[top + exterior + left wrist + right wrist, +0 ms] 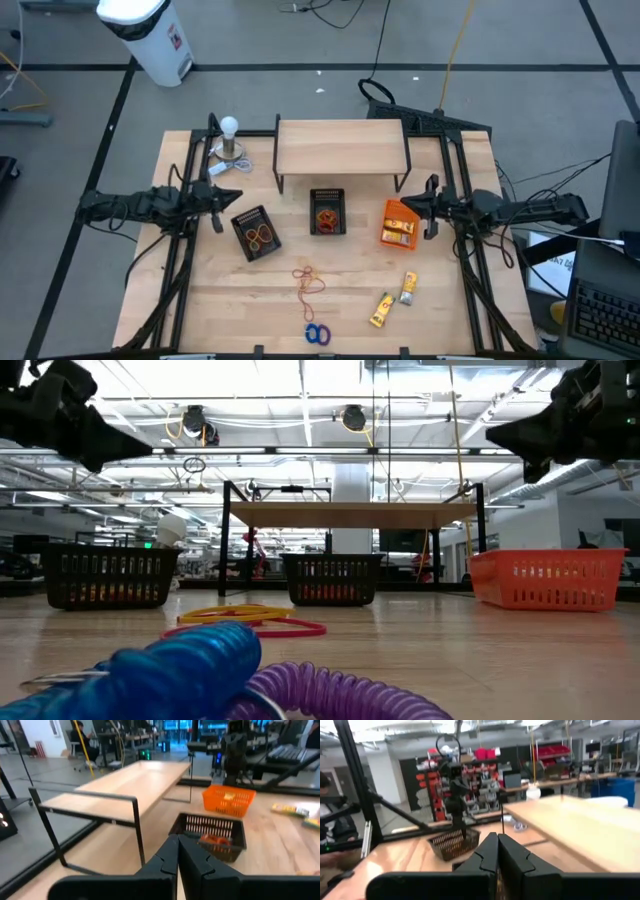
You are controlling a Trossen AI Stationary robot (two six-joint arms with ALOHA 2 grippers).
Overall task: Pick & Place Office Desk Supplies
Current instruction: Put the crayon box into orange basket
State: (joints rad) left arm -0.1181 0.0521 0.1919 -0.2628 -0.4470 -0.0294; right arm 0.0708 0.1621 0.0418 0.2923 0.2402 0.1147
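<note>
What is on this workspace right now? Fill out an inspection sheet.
Surface: wooden table with a small raised shelf.
Job's things: rubber bands, blue rings and yellow packets loose at the front; more in the left mesh bin, middle mesh bin and orange bin.
Clutter: white bulb at the back left.
Grippers: left gripper shut, empty, above the left mesh bin; right gripper shut, empty, by the orange bin.
Cables: yellow cable on the floor behind.
Surroundings: white waste bin.
</note>
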